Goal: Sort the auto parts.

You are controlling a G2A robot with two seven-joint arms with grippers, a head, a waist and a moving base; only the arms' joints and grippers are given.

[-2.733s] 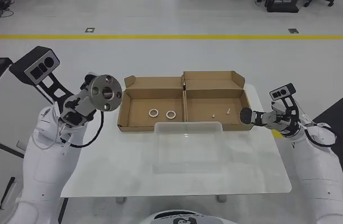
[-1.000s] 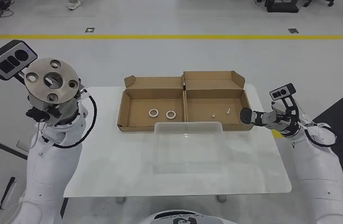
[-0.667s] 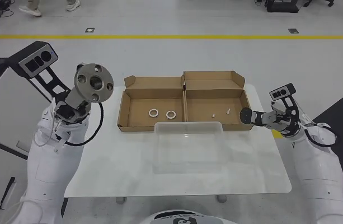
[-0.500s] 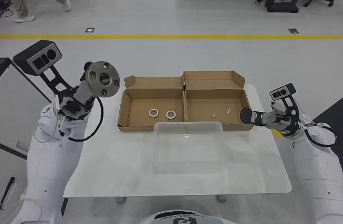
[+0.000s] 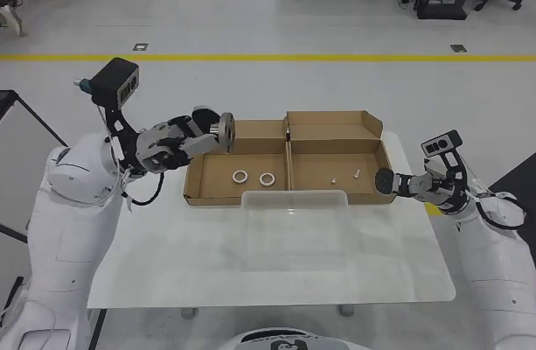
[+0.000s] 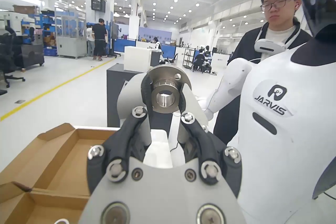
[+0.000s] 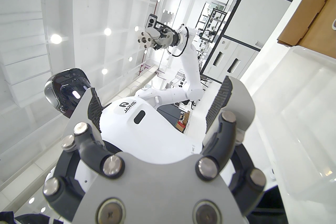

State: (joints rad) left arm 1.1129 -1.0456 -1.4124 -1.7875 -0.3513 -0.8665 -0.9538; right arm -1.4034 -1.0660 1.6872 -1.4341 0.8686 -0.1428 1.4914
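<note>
Your left fingers [image 6: 145,96] are clamped on the short tubular hub of a metal flange [image 6: 168,75] (a round machined disc with bolt holes). It is held in the air left of centre in the top view, near the left rear corner of the cardboard box [image 5: 250,140]. Your right fingers [image 7: 224,101] stand apart with nothing between them, at the box's right end. The box is open, flaps up, split into two compartments. The left one holds two pale rings [image 5: 239,176], the right two small white parts [image 5: 357,173], too small to identify. A clear plastic tray [image 5: 294,199], rectangular and glossy, sits on the white tabletop [image 5: 163,262] just in front of the box.
</note>
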